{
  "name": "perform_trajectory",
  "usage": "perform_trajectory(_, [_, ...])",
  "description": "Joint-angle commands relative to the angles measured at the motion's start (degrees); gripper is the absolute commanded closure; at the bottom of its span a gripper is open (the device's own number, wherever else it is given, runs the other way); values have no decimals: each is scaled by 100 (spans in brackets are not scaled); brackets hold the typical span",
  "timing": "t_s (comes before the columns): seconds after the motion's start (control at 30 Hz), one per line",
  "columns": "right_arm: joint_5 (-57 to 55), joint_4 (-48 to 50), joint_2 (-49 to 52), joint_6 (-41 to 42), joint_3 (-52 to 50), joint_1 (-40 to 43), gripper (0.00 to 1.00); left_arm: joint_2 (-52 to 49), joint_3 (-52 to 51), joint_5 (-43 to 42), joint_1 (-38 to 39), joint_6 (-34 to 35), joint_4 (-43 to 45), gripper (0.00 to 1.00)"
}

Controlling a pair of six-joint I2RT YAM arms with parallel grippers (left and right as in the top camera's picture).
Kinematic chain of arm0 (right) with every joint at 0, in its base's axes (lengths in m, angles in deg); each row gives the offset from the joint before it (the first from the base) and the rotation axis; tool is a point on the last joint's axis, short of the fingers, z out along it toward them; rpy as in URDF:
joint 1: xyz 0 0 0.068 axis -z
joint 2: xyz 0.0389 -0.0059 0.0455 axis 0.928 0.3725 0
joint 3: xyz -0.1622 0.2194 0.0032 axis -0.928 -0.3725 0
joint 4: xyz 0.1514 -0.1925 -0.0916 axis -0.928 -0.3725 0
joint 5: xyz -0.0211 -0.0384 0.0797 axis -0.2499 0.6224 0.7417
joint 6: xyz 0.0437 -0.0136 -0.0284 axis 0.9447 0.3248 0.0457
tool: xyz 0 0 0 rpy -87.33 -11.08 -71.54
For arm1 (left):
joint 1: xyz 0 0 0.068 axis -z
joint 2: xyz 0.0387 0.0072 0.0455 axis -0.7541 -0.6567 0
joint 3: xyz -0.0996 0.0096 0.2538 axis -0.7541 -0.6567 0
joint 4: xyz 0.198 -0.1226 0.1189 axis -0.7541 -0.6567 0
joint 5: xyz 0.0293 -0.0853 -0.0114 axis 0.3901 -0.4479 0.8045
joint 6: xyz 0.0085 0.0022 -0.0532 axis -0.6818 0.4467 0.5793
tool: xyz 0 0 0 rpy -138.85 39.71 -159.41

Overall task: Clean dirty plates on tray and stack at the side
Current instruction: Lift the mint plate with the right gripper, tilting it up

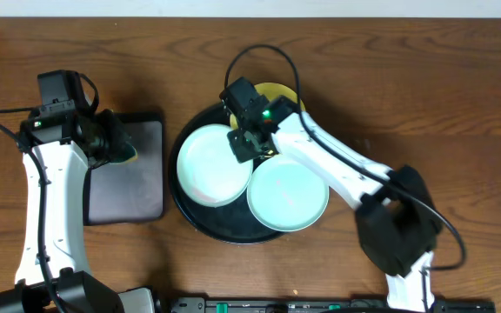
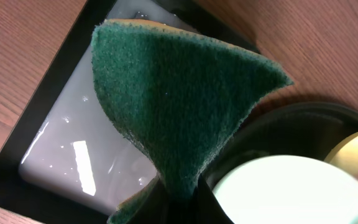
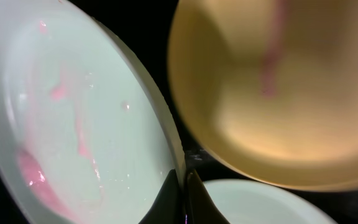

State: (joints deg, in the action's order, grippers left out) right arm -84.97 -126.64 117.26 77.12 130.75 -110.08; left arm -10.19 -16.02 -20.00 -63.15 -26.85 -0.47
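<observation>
The round black tray holds two mint-green plates and a pale yellow plate at its far side. My right gripper is shut on the right rim of the left mint plate; the right wrist view shows that plate smeared with pink and its rim pinched in the gripper. The yellow plate has a faint pink streak. The second mint plate lies at the tray's right front. My left gripper is shut on a green sponge over the rectangular tray.
The rectangular black tray with a wet grey inside sits left of the round tray. The wooden table runs beyond both. The right arm's base stands at the front right.
</observation>
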Motion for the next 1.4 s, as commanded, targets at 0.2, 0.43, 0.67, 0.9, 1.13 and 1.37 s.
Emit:
perform_trajectory(0.2, [-2900, -72, -942, -402, 85, -595, 99, 31, 101, 243, -26, 28, -13, 92])
perform_trajectory(0.43, [-5416, -94, -1071, -557, 85, -1534, 99, 31, 101, 243, -26, 26, -15, 92])
perform_trajectory(0.67, [-6841, -90, -1071, -555, 85, -2245, 99, 31, 101, 243, -26, 26, -15, 92])
perform_trajectory(0.9, [-8111, -72, -1071, -551, 85, -2695, 99, 31, 101, 243, -26, 26, -20, 92])
perform_trajectory(1.13, [-8142, -44, -1082, -476, 85, -2798, 99, 31, 98, 243, -26, 28, -35, 93])
perform_trajectory(1.37, [-5893, -332, -1082, 11, 85, -2326, 99, 31, 98, 243, -26, 26, -37, 92])
